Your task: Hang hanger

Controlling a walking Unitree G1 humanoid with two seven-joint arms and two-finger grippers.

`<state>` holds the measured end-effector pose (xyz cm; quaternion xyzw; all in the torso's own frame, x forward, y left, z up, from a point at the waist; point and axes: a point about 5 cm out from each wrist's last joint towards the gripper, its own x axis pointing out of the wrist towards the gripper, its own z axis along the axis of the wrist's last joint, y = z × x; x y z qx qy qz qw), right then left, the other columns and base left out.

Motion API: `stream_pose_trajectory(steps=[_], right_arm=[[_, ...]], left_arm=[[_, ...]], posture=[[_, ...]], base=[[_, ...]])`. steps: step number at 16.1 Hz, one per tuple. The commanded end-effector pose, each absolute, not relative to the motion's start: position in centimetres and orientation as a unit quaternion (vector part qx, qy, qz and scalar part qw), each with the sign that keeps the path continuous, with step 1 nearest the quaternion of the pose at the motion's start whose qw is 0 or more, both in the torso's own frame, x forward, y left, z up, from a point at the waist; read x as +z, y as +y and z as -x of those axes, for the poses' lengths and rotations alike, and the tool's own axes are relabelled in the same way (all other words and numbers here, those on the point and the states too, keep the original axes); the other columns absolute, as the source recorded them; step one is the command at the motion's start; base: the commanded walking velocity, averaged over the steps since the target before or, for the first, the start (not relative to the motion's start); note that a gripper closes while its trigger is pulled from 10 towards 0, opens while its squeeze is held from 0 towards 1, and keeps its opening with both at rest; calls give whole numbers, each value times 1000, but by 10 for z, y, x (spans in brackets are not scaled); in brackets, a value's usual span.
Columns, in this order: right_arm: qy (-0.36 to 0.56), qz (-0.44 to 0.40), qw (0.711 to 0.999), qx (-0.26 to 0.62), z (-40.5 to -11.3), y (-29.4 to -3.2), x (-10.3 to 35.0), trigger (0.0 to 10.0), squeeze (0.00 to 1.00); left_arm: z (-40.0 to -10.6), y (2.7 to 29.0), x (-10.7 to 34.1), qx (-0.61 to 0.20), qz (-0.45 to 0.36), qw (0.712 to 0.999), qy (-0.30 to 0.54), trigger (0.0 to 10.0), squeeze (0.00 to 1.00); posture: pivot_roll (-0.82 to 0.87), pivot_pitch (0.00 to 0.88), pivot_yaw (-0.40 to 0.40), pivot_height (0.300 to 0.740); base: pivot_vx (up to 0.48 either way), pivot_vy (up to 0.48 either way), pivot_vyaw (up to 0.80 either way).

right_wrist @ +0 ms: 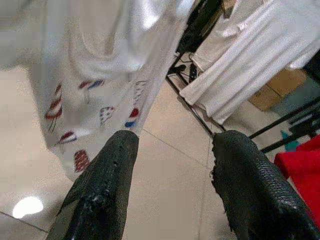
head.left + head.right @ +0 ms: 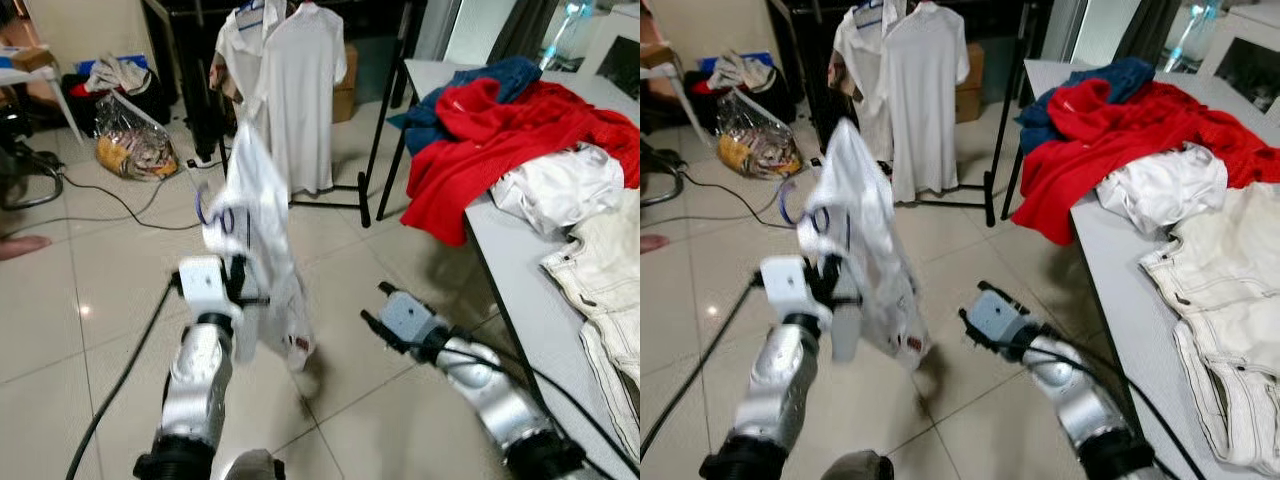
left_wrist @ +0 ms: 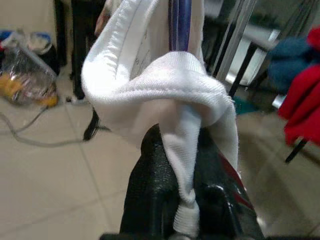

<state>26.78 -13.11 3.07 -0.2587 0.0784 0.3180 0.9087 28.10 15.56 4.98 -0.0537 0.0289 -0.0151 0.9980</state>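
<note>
My left gripper (image 2: 240,283) is raised over the floor and shut on a white printed garment (image 2: 255,215). The garment hangs on a blue hanger (image 2: 206,214) whose hook pokes out at its left. In the left wrist view the cloth (image 3: 160,85) is bunched over my black fingers (image 3: 155,190), with the blue hanger (image 3: 180,22) above it. The right gripper (image 2: 373,306) is open and empty, low and to the right of the garment's hem. The right wrist view shows the garment's print (image 1: 85,110) to the left of its fingers. Ahead stands a black clothes rack (image 2: 381,120) holding white shirts (image 2: 300,95).
A grey table (image 2: 530,300) on the right carries a red garment (image 2: 490,130), blue cloth (image 2: 490,85) and white clothes (image 2: 560,185). A full plastic bag (image 2: 135,145) and cables (image 2: 110,205) lie on the tiled floor at left. A person's foot (image 2: 20,245) is at the far left.
</note>
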Motion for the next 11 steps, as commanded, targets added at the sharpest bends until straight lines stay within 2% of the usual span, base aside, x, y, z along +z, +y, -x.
stream_pose_trajectory(steps=[1,6,11], right_arm=[[80,244,923,287,-265,-139,22,10000,0],[126,225,935,243,-253,-150,-7,10000,0],[150,209,943,209,-254,-157,-14,10000,0]], left_arm=[[-276,159,38,-3,36,998,42,10000,0],[-254,174,-8,30,7,990,137,10000,0],[-245,177,-23,20,-13,984,177,10000,0]], posture=[[207,0,-42,740],[213,2,-54,740],[211,0,-47,740]], base=[[0,0,0],[0,0,0],[0,0,0]])
